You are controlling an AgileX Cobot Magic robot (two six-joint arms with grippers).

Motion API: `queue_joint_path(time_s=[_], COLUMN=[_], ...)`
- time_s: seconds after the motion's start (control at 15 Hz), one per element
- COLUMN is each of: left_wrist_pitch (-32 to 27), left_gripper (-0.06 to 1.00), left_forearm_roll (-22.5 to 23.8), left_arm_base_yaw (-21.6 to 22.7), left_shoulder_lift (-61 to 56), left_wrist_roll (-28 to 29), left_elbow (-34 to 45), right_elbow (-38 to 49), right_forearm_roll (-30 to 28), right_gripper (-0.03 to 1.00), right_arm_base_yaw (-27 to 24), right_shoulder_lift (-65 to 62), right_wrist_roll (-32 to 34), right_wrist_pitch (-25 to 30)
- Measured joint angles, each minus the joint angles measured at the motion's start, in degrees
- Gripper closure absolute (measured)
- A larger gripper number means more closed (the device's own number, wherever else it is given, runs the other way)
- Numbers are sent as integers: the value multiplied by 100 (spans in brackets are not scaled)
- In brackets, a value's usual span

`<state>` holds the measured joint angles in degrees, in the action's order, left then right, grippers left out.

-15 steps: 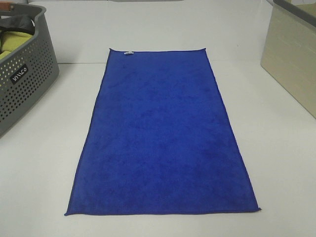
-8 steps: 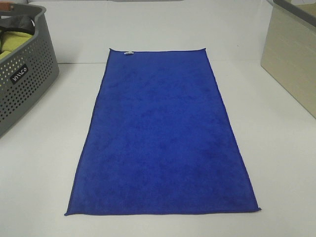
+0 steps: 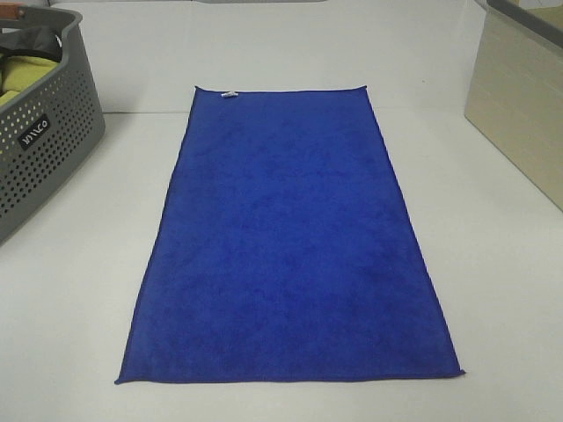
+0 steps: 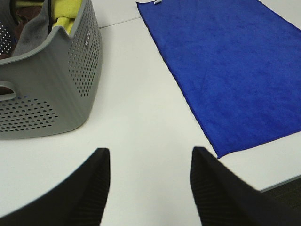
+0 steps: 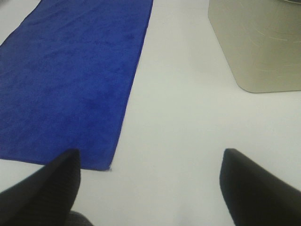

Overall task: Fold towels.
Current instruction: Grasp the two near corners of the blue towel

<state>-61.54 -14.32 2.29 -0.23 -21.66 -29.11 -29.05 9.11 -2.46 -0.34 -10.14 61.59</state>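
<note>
Zero folds in, by the look of it. Blue towel (image 3: 286, 237) is lying fully spread in a single layer, flat on the white worktop (image 3: 79, 290). Its long axis is running away from the high camera, with one short hem sitting near the front edge. White tag (image 3: 230, 94) is showing on the far short hem, toward the left corner. No creases or lifted corners, and all four corners are in view. So the whole job is looking undone: first fold, any further folds, squaring up.

Left gripper (image 4: 149, 153) is hanging released, jaws apart with nothing between them, over bare worktop near the towel's front left corner. Right gripper (image 5: 150, 153) is likewise spread wide and empty, by the front right corner. Neither is touching the cloth or showing in the high view.

Grey perforated basket (image 3: 44, 149) is standing to the left, well apart from the towel, holding a yellow-green cloth (image 3: 22, 75) and something dark. Beige bin (image 3: 519, 114) is standing to the right, contents hidden. Worktop is reading plain, matte and clean, with a seam line crossing under the towel's far end. Room is barely showing, just a dark strip past the worktop's edge in the left wrist view.
</note>
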Motion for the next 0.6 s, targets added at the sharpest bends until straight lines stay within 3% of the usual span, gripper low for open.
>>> queue_joint_path(time_s=[0.13,0.27,0.47,0.6], left_wrist_pitch=[11,218,1243,2011], left_gripper=[43,43,43,43], left_forearm_roll=[-6,46,155,46], left_arm_base_yaw=[0,0,0,0], left_shoulder_lift=[0,6,304,756], left_wrist_roll=[17,384,1530,1759], left_elbow=[0,-11,6,126], right_elbow=[0,-92,-160,-160], right_forearm_roll=[0,0,0,-34], right_gripper=[20,21,21,22], right_arm_base_yaw=[0,0,0,40], right_shoulder_lift=[0,0,418,968], right_wrist_roll=[0,0,0,11], right_wrist_pitch=[0,-304,-1031,-1455])
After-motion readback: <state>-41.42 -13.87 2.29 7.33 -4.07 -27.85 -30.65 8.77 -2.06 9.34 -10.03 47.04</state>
